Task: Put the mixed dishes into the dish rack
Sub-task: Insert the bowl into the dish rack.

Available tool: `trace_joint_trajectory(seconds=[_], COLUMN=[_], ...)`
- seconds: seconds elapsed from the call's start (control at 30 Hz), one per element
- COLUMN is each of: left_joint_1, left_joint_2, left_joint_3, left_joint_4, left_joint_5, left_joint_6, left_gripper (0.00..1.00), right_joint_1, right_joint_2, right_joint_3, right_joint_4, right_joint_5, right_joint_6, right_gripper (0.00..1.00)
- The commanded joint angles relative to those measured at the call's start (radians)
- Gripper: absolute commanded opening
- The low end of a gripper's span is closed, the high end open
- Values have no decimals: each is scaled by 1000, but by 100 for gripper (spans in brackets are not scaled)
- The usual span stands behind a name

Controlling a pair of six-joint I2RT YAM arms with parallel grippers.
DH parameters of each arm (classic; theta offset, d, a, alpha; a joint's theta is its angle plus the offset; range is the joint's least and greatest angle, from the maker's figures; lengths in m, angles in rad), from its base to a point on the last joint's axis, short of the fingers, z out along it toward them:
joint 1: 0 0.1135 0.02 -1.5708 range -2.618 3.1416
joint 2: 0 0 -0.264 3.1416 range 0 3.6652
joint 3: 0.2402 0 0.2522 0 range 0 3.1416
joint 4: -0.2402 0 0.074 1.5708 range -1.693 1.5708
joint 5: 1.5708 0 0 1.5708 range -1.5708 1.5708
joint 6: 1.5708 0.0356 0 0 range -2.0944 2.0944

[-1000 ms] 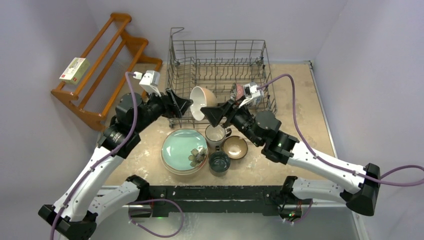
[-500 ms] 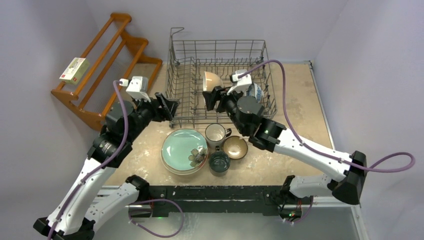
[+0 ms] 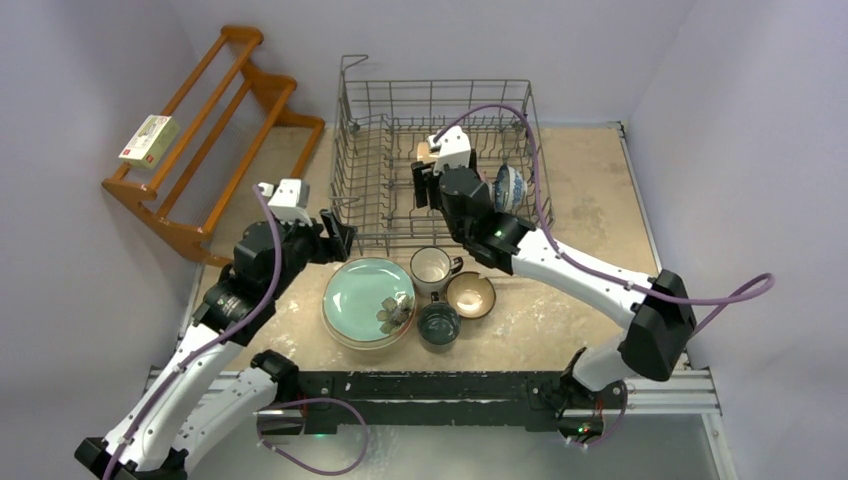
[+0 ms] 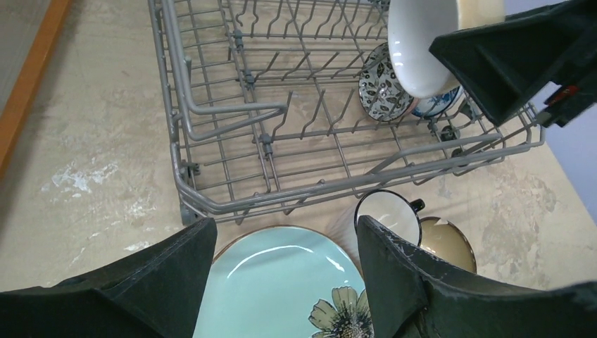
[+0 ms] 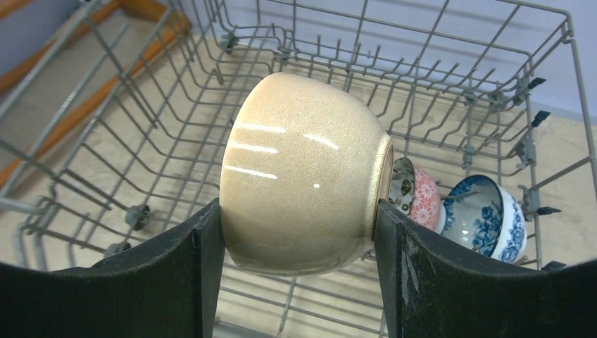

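Observation:
The grey wire dish rack (image 3: 345, 120) stands at the back of the table. My right gripper (image 3: 428, 170) hangs over its middle, shut on a beige bowl (image 5: 303, 176) that lies on its side above the tines, one finger on its base and one on its rim. Patterned bowls, a blue one (image 5: 486, 215) and a pink one (image 5: 422, 197), lean in the rack's right end. My left gripper (image 4: 285, 225) is open and holds nothing, just outside the rack's front left corner above the mint green plate (image 3: 365, 295). A white mug (image 3: 432, 267), a dark teal mug (image 3: 438, 323) and a small brown bowl (image 3: 470, 294) stand beside the plate.
A brown wooden slatted shelf (image 3: 210, 130) leans at the far left with a small box (image 3: 149, 139) on it. Walls close in at the back and right. The mint plate lies on top of other plates.
My right gripper has carried the beige bowl from the rack's front edge back over the rack's inside. My left gripper has drawn away from the bowl to the left and nearer.

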Motion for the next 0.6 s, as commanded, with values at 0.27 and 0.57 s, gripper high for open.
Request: trace_joint_trajectory(seconds=[0.27,0.57], left_joint_1=[-1,0], left_joint_2=[-33,-29], left_joint_3=[-13,-10], left_joint_4=[47,49], left_joint_5=[-4,-2], left_joint_6=[37,44], left_gripper=[70,70], right_joint_1=[-131,-190], right_joint_2=[113,224], right_joint_3=[134,193], right_joint_4=[55,21], right_joint_5=[-99,-223], right_joint_6=[-39,15], right_gripper=[0,0])
